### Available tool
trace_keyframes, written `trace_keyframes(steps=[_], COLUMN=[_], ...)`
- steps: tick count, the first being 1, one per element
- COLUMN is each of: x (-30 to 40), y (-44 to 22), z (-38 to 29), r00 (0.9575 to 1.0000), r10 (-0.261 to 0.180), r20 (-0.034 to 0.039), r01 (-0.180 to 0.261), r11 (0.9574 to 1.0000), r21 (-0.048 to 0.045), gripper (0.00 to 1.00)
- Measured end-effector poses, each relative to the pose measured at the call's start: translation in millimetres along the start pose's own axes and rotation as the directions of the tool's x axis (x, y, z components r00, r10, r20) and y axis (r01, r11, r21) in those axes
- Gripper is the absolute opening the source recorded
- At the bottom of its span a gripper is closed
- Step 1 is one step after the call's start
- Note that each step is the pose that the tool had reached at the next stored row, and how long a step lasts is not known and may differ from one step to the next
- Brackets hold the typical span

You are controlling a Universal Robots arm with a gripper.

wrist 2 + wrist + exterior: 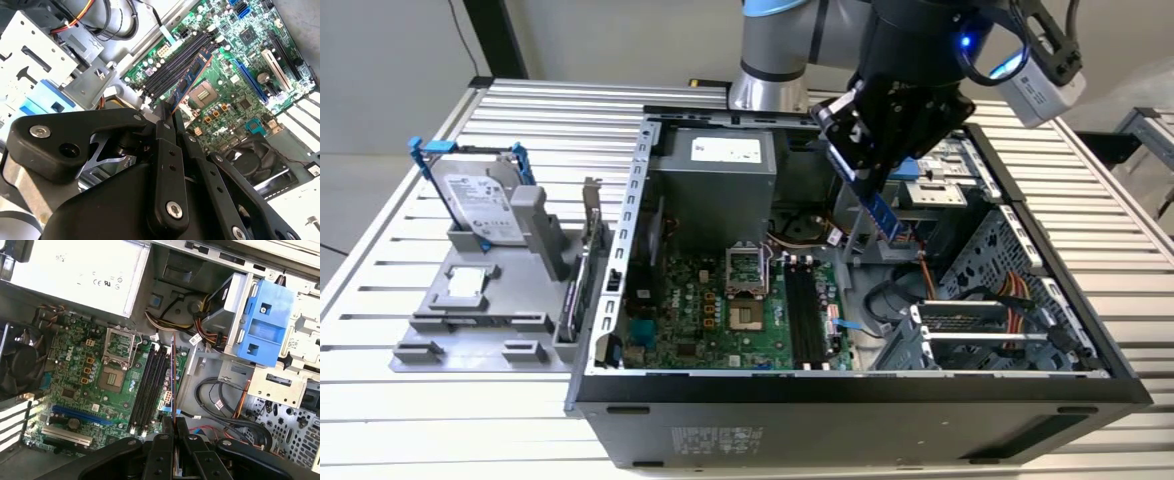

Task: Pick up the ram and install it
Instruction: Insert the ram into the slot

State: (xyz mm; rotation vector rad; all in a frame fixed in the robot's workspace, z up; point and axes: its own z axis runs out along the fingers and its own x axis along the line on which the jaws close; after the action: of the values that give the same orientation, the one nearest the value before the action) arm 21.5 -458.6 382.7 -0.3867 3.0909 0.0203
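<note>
My gripper (pixel 861 180) hangs over the open computer case and is shut on the ram (pixel 882 214), a narrow blue-faced stick that slants down from the fingers. The ram's lower end sits above the motherboard, apart from it. The black memory slots (pixel 803 315) lie below it and toward the exterior view's left. In the second wrist view the ram (pixel 190 76) juts from the gripper (pixel 170 112) toward the slots (pixel 177 62). The first wrist view catches the ram (pixel 172 375) edge-on beside the slots (pixel 150 385), rising from the gripper (pixel 174 422).
The case wall (pixel 854 385) rings the motherboard. Inside are a grey power supply (pixel 714 170), the processor socket (pixel 744 270), cables (pixel 894 295) and a drive cage (pixel 1001 260). A hard drive (pixel 480 200) with a blue bracket stands on a grey fixture (pixel 467 330) outside the case.
</note>
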Motion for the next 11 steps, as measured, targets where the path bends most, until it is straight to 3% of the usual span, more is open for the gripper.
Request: trace_keyframes(steps=[11], x=[-0.3], y=[-0.1], z=[0.0], r00=[0.9991], r10=[0.042], r20=[0.0003], r01=[-0.042], r11=[0.9991], r21=[0.0017], gripper=[0.00])
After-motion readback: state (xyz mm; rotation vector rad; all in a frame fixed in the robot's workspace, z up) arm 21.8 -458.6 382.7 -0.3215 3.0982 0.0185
